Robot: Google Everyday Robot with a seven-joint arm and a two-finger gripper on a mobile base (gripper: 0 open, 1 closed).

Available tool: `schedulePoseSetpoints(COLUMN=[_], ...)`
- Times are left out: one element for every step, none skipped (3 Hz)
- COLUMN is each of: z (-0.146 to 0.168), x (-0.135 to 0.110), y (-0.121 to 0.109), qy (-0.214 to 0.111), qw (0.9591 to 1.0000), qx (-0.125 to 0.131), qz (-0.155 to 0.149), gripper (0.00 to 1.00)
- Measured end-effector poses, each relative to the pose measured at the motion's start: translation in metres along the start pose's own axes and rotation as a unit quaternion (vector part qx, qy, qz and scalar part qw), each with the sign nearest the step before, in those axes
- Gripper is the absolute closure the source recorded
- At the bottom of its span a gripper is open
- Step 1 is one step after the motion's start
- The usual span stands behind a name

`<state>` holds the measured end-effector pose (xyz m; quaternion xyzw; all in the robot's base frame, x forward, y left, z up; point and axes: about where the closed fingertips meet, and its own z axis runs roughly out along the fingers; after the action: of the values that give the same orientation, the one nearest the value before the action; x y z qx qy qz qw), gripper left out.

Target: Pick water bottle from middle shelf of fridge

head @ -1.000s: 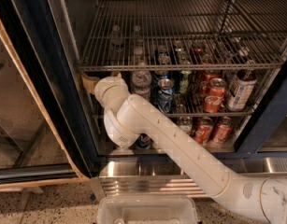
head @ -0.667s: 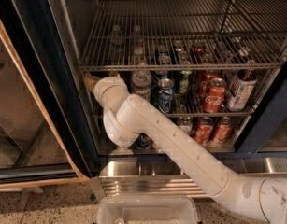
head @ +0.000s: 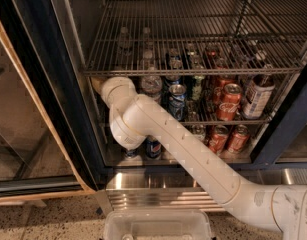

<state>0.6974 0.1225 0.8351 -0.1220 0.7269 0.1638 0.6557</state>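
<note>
- The water bottle stands upright on the middle shelf of the fridge. Its long axis is vertical and its pale cap points up, just under the upper rack.
- A blue soda can stands just beside it, and red cans stand farther along the same shelf.
- The gripper is at the shelf's left end, near the bottle. It is mostly hidden behind the white arm, so whether it is open or closed cannot be told.
</note>
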Motion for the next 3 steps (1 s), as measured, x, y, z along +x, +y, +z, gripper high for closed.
schedulePoseSetpoints(z=[0.0169,0.0190,0.0266], x=[-0.0033,-0.0021,0.0057], y=[-0.0123,-0.0143,-0.0173], qy=[-0.006,-0.007,-0.006], qw=[0.9998,0.9996,0.9989], qx=[0.018,0.024,0.044], qz=[-0.009,-0.012,-0.016], gripper=[0.46,0.46,0.46])
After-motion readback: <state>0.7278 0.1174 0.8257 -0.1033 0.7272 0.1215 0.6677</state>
